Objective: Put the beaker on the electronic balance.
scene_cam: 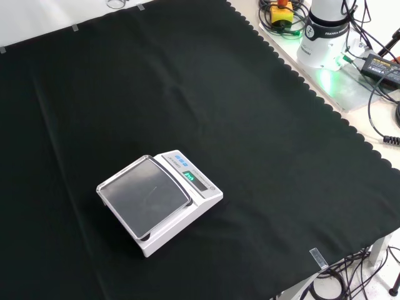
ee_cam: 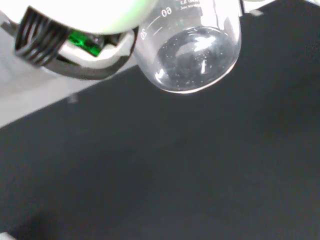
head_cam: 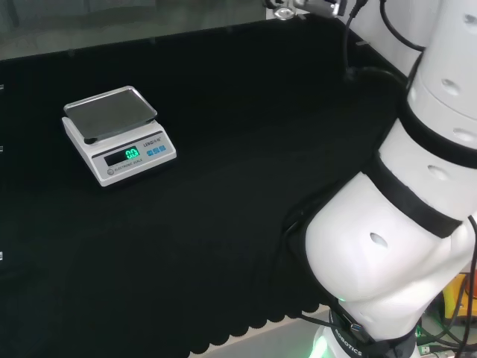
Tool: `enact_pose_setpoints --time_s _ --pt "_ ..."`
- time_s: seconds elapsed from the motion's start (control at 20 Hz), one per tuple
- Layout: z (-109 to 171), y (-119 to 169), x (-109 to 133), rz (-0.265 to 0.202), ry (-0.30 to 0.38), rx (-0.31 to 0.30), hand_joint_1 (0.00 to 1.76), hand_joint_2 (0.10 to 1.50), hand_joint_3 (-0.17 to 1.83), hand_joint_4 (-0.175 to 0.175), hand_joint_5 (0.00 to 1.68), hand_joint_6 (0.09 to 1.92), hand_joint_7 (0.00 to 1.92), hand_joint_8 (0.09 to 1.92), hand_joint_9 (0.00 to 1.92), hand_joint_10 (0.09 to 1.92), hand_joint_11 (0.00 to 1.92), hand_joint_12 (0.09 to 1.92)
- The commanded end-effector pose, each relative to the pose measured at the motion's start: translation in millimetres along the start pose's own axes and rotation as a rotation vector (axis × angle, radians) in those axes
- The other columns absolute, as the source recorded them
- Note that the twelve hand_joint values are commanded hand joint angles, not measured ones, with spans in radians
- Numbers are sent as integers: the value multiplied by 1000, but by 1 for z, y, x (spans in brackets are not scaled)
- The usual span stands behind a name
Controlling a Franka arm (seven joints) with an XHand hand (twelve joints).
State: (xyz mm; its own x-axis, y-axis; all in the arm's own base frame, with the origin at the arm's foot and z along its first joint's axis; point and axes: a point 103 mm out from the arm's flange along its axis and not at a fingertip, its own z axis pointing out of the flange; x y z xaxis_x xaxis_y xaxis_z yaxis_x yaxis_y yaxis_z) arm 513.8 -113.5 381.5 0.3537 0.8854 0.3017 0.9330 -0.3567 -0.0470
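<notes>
The electronic balance (scene_cam: 161, 201) stands alone on the black cloth (scene_cam: 250, 125), its flat pan (scene_cam: 145, 196) bare, with open cloth on every side in the front view. In the head view the arm's white links (head_cam: 402, 224) stand at the right, well apart from the balance at the left, and bare cloth lies between them.

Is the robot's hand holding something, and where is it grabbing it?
A clear glass beaker hangs close under the hand above the black cloth, so it seems held by its upper part. The fingers' exact place cannot be told.
</notes>
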Motion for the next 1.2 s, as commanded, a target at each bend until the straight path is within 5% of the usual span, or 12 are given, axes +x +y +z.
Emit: enact_pose_setpoints --time_s 0.05,0.45,0.8,1.2 --pt "8 -84 124 -156 52 16 1205 513 899 -175 1331 695 1768 506 1912 482 1549 803" --pt "28 -87 157 -147 11 29 1205 513 901 -175 1330 697 1770 505 1911 484 1547 805" --pt "88 -93 212 -227 -25 94 1205 512 902 -175 1329 700 1771 504 1910 487 1546 807" --pt "157 -44 268 -303 24 205 1204 512 905 -175 1326 706 1774 503 1910 495 1542 810"
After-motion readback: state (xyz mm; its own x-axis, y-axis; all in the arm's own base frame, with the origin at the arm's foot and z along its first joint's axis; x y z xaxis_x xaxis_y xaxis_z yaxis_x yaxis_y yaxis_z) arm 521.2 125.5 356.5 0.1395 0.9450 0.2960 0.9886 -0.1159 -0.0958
